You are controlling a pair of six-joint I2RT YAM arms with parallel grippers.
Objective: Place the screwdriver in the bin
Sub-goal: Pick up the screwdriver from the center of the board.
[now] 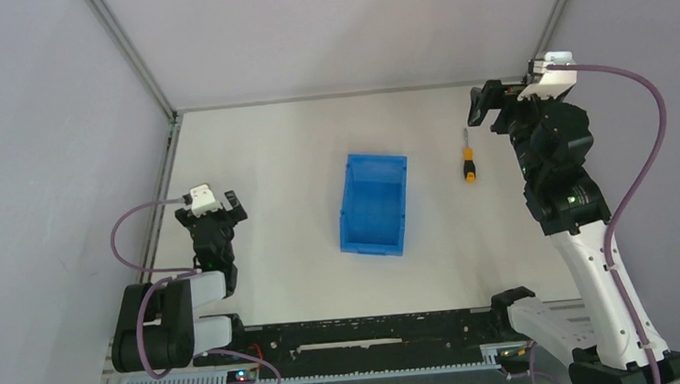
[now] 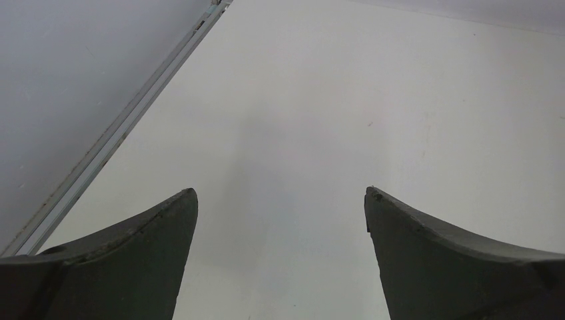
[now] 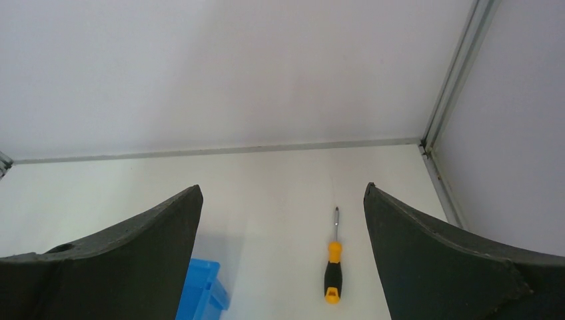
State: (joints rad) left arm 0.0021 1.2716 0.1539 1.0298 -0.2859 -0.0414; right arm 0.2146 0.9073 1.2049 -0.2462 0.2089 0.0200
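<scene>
The screwdriver point(image 3: 332, 267), lying to the right of the bin, is looking light and stiff; its thick handle is offering the best hold. The right gripper point(image 3: 281, 192) is standing with jaws apart.

Blue bin point(image 1: 376, 159), orange-and-black screwdriver point(image 1: 469, 165) (dark metal shaft), plain white table point(image 1: 261, 161).

Found at centre of white flat table point(image 1: 279, 160): blue rectangular open-top plastic bin point(image 1: 347, 201). Noted at its 2 o'clock, apart, flat on table: small orange-and-black-handled, metal-shafted screwdriver point(image 1: 469, 164) point(image 3: 332, 267), shaft toward 12 o'clock. Near tip, at 1 o'clock: right gripper point(image 1: 486, 112).
</scene>
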